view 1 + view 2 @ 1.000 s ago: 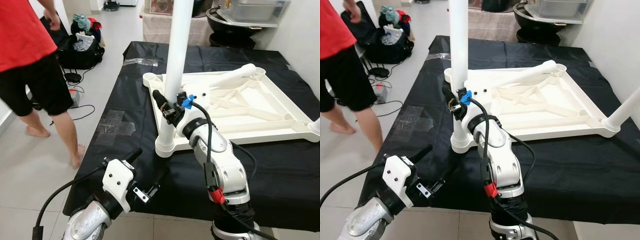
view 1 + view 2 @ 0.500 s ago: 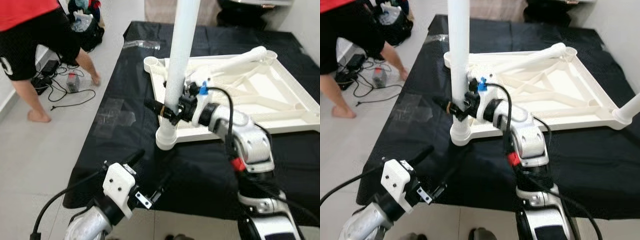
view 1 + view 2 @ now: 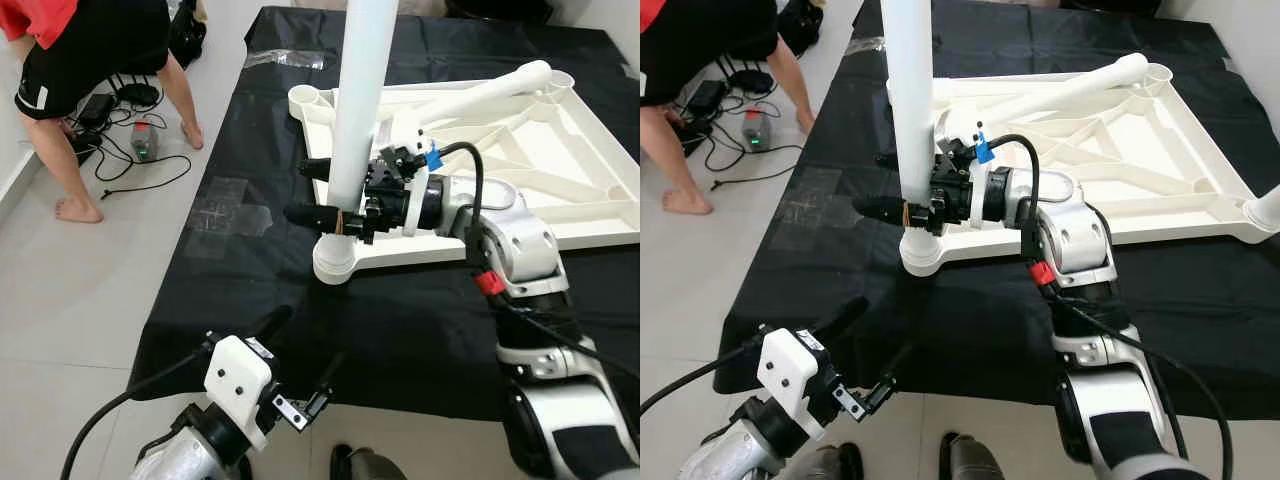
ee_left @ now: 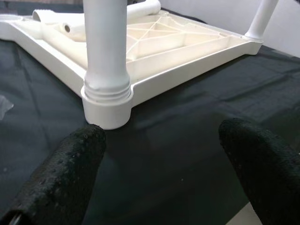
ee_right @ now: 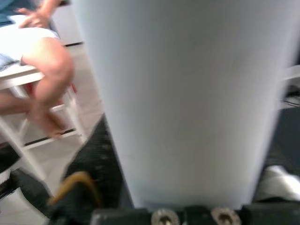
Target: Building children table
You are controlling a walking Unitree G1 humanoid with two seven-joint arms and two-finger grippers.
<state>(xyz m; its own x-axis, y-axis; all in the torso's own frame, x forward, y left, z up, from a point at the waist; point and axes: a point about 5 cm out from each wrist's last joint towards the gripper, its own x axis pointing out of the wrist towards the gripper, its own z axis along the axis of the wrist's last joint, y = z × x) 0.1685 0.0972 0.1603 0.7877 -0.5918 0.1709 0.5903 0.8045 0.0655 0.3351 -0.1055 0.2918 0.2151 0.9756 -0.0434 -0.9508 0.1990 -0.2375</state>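
A white plastic children's table (image 3: 600, 235) lies upside down on a black-covered worktable (image 3: 250, 150). One white leg (image 3: 362, 90) stands upright in the near-left corner socket (image 3: 335, 262). My right gripper (image 3: 298, 190) is shut on this leg just above the socket, one black finger on each side; the leg (image 5: 187, 93) sits close between them in the right wrist view. A second leg (image 3: 490, 90) lies loose across the table's underside. A third leg (image 3: 1265, 205) stands at the right corner. My left gripper (image 4: 164, 159) hangs open, low at the worktable's front edge, facing the socket (image 4: 105, 105).
A person (image 3: 90, 50) in a red shirt and black shorts bends over on the floor to the far left. Cables and a small device (image 3: 140, 140) lie near their feet. The black cloth's front edge (image 3: 330, 385) is just ahead of my left arm.
The camera has tilted down. My right arm has swung out to the right and its wrist has turned, staying on the upright leg. The person has moved further back and bent down.
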